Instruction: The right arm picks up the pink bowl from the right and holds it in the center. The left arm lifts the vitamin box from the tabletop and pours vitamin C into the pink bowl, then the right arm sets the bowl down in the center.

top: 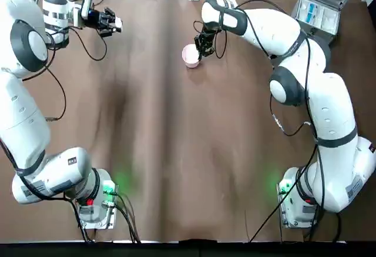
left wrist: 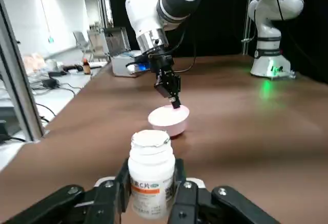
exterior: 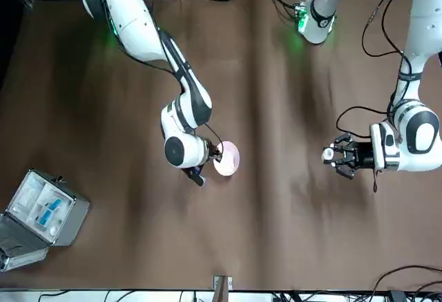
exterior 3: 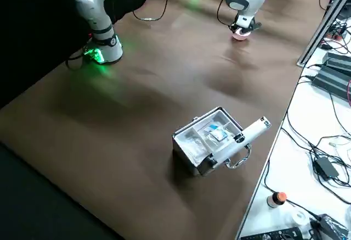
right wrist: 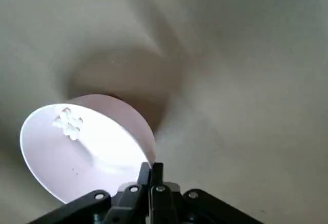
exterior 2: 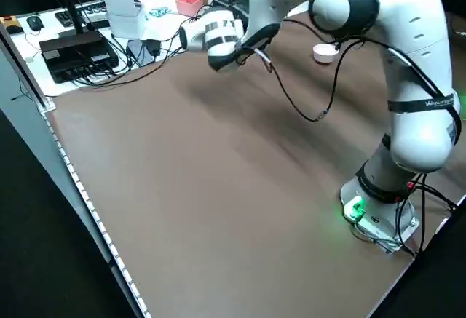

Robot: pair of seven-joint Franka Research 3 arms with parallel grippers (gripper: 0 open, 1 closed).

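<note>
1. Closest to the left wrist camera: the left gripper point(left wrist: 152, 171) is clamped around the white vitamin bottle point(left wrist: 151, 190), which stands upright between its fingers. In the top view that arm is out at the far left of the table, well apart from the bowl. I'd just park it there, bottle level, so nothing spills.

2. Next out is the pink bowl point(left wrist: 173, 126), around the middle of the far part of the table. White tablets point(right wrist: 69, 125) sit in a little pile against its inside wall, so my guess is the pour is done and setting the bowl down is the step in hand.

3. Right above it, the right gripper point(left wrist: 176, 104) has its fingers pinched together on the bowl's rim. It's a one-sided hold and the bowl looks tipped in the right wrist view, so I'd go down slowly and straight, no wrist twist. Otherwise the tablets could roll or the rim could pivot.

4. Under it, the tabletop point(left wrist: 246, 147) catches the bowl's shadow. I can't tell how much gap is left, so ease down until the base sits flat, then open gently and back off without dragging the rim.

5. Farthest back, the grey case point(left wrist: 122, 66) is well off to the robot's right. Not in the way of a straight drop imo.
</note>
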